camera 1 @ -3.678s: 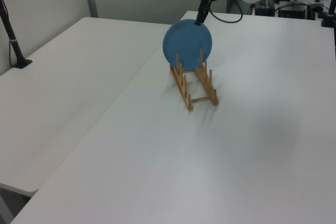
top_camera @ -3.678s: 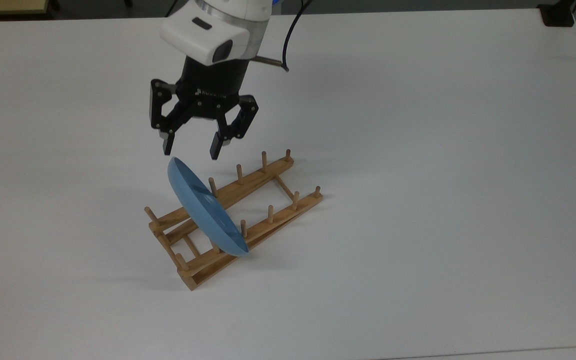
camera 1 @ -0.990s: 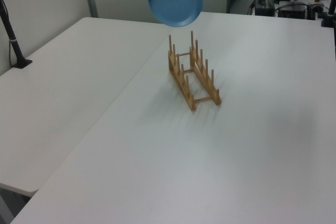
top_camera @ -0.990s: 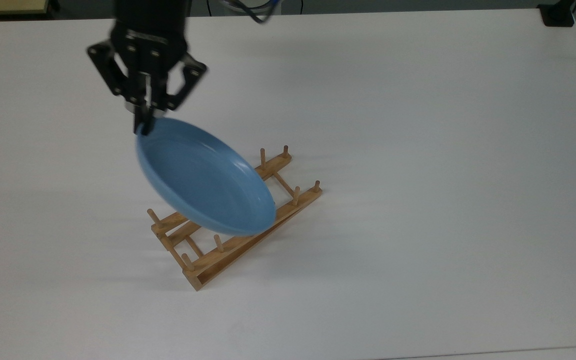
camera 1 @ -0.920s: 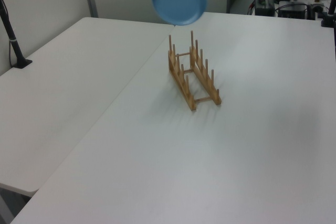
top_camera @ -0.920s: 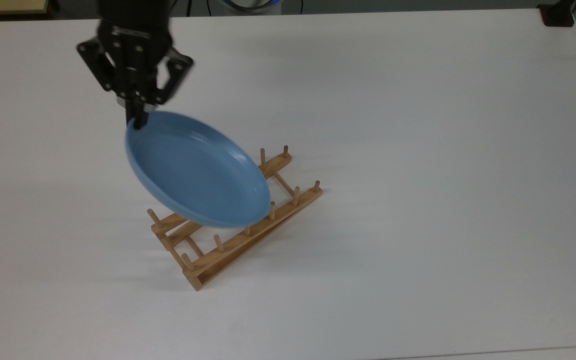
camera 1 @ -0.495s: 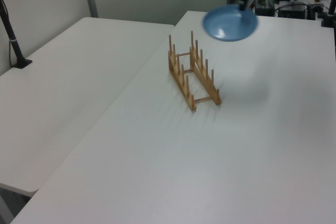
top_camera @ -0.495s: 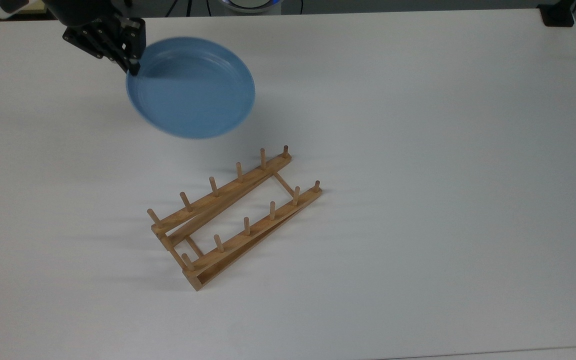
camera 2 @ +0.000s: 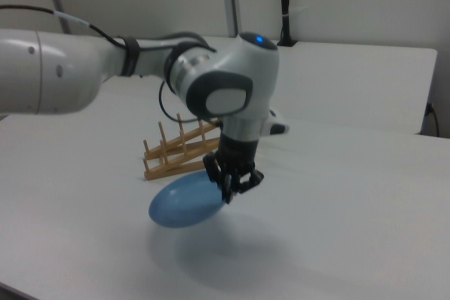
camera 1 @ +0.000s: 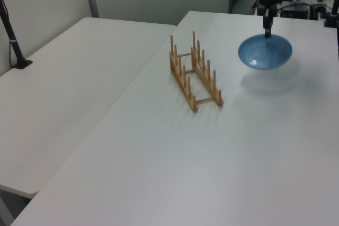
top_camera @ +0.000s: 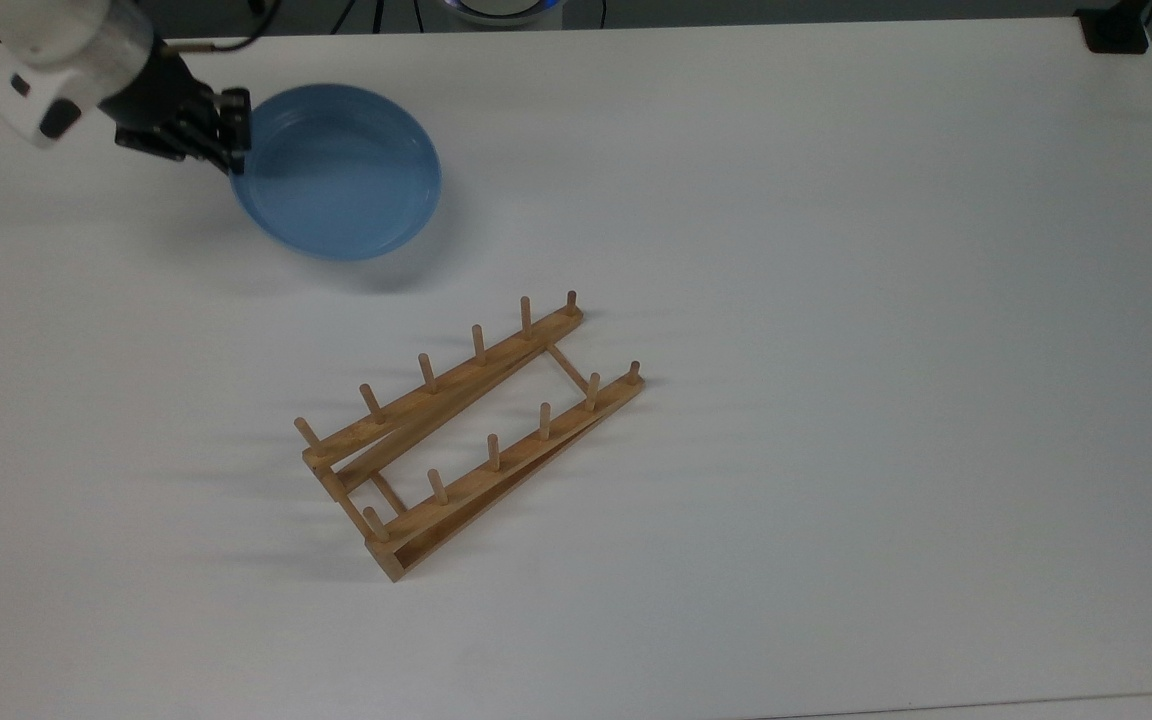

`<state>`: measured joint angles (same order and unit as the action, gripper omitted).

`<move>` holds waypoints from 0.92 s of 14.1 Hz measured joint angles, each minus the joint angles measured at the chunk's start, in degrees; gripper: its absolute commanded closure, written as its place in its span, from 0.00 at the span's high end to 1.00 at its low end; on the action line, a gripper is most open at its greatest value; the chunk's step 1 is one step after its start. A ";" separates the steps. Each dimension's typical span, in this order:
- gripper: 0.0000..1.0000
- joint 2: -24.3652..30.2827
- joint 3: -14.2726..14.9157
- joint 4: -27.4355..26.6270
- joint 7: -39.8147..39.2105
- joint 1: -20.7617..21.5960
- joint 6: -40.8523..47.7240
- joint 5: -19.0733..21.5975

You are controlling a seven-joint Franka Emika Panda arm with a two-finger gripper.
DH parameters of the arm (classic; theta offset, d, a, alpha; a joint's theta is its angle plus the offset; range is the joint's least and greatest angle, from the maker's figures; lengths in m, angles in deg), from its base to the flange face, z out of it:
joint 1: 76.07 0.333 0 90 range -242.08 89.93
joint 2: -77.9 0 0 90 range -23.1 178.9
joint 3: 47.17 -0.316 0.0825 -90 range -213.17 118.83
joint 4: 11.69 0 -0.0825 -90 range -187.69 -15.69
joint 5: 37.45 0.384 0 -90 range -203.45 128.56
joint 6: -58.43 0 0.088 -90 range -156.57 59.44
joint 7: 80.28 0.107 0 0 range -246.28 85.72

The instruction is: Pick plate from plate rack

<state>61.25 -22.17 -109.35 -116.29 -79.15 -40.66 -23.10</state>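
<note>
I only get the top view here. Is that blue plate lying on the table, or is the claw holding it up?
Observer: Held up. In the right view the plate hangs clear of the table, with its shadow beneath it.
Operator: How is it gripped?
Observer: The right view shows the claw pointing down, pinching the rim from above.
Operator: What's beyond the table?
Observer: The left view shows a second table butted against it.

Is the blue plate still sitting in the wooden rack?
No, the plate hangs from the tool above the table, well away from the rack.
</note>
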 measured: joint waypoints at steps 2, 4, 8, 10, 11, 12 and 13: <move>0.00 -1.53 -0.01 -2.35 -0.65 0.06 -3.41 -0.08; 0.00 -2.68 -0.02 -3.71 -0.69 0.26 -6.61 -0.08; 0.63 -3.96 -0.02 -5.50 -1.20 0.28 -11.51 -2.53; 0.91 -4.09 0.00 -6.04 -1.37 0.00 -12.55 -3.93; 0.91 -4.16 0.01 -6.51 -1.46 -0.44 -12.95 -5.17; 0.91 -4.19 0.03 -6.64 -1.54 -0.71 -12.98 -5.83; 0.91 -4.19 0.04 -6.65 -1.54 -0.93 -12.98 -6.32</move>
<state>57.06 -22.13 -116.00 -117.82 -80.08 -53.65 -29.43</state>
